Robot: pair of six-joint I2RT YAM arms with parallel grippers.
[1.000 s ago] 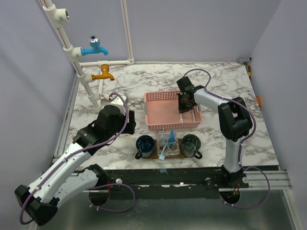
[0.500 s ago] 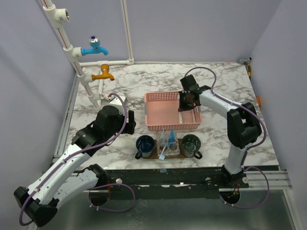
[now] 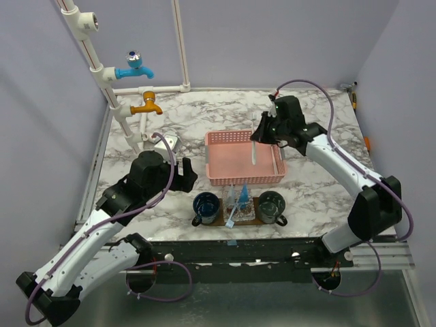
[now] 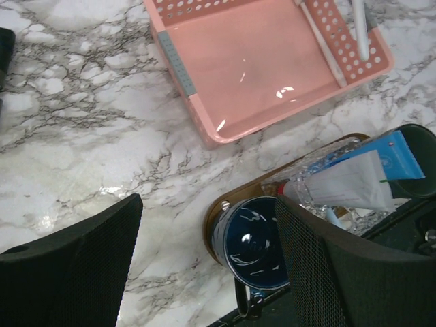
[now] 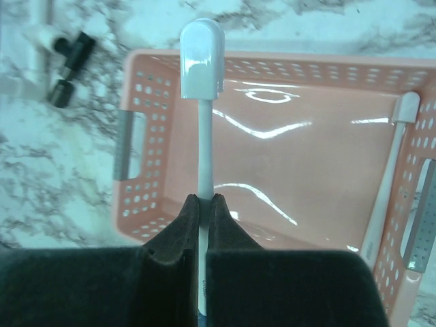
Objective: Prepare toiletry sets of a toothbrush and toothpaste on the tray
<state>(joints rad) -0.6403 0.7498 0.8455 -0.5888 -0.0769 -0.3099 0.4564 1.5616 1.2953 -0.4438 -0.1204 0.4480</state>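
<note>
Your right gripper point(image 5: 202, 206) pinches the toothbrush point(image 5: 201, 102) near its middle, above the pink basket point(image 5: 139, 116). So thin a hold could let it swivel or slip on the way to the tray point(image 4: 212, 211). A second brush point(image 5: 387, 184) lies along the basket's right wall. On the tray, a glass dish point(image 4: 317, 160) between two dark cups point(image 4: 252, 242) holds the toothpaste point(image 4: 354, 182). Your left gripper point(image 3: 185, 174) hangs spread, holding nothing.
</note>
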